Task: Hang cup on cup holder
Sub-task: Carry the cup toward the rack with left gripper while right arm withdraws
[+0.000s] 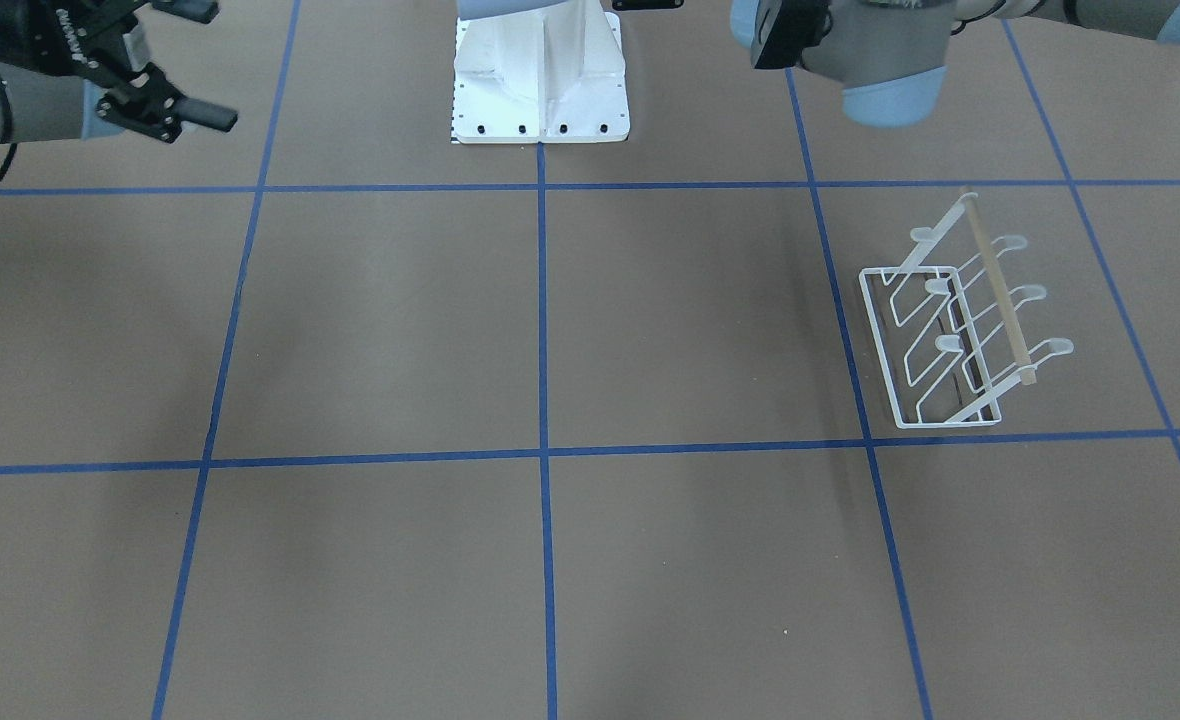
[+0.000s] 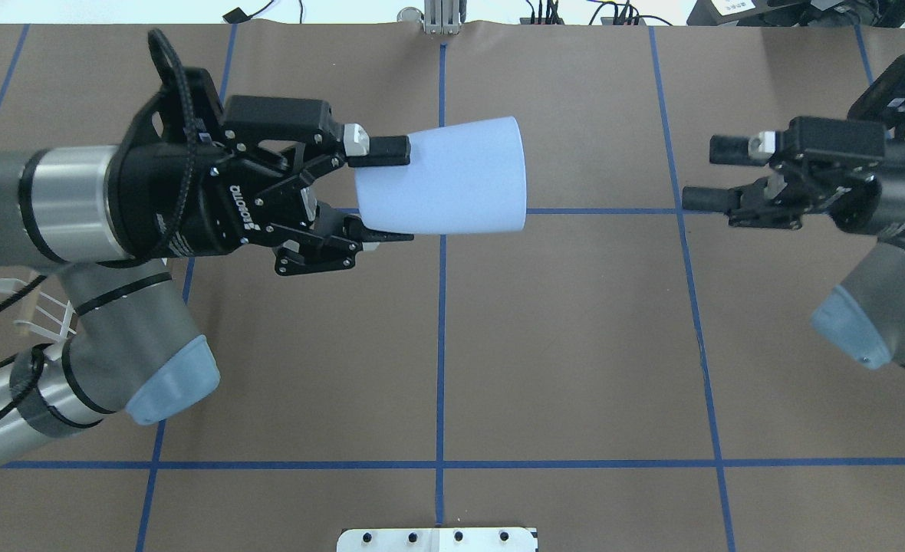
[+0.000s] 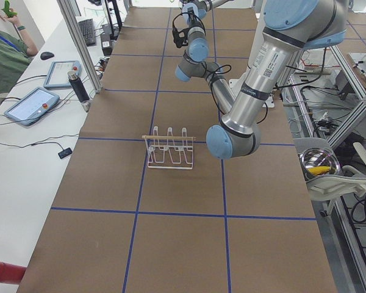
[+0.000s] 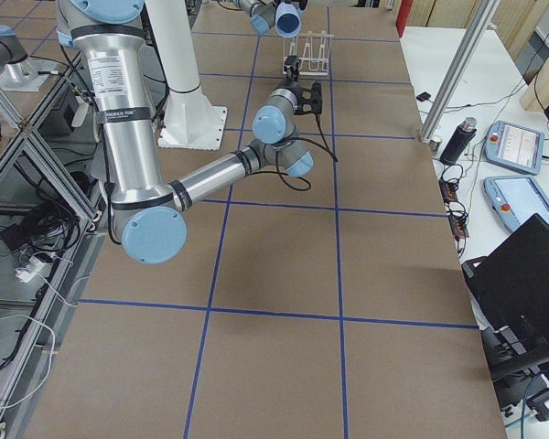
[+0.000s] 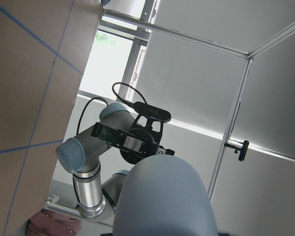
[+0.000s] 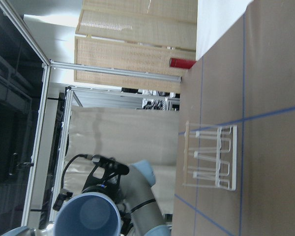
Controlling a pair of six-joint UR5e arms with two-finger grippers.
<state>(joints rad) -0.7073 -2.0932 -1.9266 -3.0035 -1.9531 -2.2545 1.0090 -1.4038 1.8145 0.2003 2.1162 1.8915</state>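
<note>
The left jaws grip the cup (image 2: 460,176) by its narrow end, sideways above the surface (image 2: 575,345); the right jaws stand open, empty. The cup holder (image 1: 998,285) stands toward the surface's left edge.

Matt plastic cup (image 2: 452,180), wire cup holder (image 1: 999,290)

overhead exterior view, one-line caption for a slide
Left end effector holds the light-blue cup sideways, mouth toward the open right end effector.
</note>
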